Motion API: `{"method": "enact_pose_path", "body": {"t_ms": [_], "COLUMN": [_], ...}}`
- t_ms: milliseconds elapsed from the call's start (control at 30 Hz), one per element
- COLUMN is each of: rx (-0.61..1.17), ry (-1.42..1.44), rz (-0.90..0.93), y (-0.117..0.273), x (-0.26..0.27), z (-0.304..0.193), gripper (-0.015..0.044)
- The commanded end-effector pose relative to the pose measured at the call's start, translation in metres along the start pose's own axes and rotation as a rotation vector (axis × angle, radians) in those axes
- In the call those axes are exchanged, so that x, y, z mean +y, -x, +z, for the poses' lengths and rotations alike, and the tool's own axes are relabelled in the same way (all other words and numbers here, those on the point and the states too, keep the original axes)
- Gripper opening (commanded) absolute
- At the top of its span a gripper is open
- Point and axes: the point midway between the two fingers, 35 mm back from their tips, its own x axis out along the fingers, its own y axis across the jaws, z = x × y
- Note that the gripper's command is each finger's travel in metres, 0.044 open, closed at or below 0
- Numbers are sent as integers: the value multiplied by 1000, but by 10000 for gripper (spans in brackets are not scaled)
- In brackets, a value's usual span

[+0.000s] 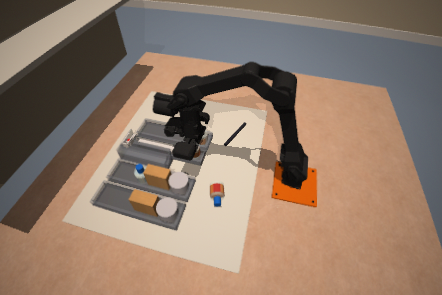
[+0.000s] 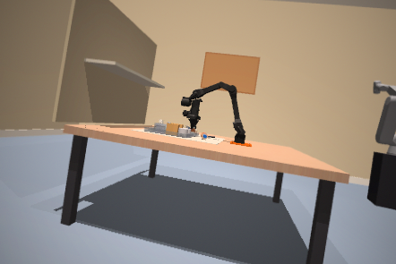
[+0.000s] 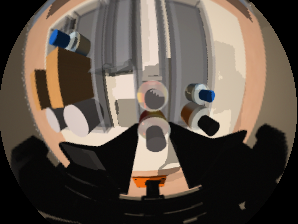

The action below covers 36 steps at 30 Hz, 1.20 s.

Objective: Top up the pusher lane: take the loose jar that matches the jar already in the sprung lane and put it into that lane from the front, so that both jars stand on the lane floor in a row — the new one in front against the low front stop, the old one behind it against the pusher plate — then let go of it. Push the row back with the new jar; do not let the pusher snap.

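My gripper points down at the front end of the sprung lane. It is shut on a jar with a grey lid and a dark red and yellow band, which looks upright. The jar in the lane has a similar grey top and stands directly beyond the held one. In the wrist view the two overlap or touch; I cannot tell which. The held jar's base and the low front stop are hidden. A pale strip runs along the lane behind the lane jar.
The lane on the right in the wrist view holds a blue-capped jar and a black-capped jar. Orange blocks and white round tops stand in the other lanes. A blue-capped jar and a dark stick lie on the mat.
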Motion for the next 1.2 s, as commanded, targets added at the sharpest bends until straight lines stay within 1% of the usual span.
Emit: {"method": "enact_pose_path", "body": {"t_ms": [0,1167], "rx": [-19,-19], "ry": [4,4], "rz": [-3,-3], "y": [-1,-14], "x": [0,0], "z": [4,2], "gripper": [0,0]}}
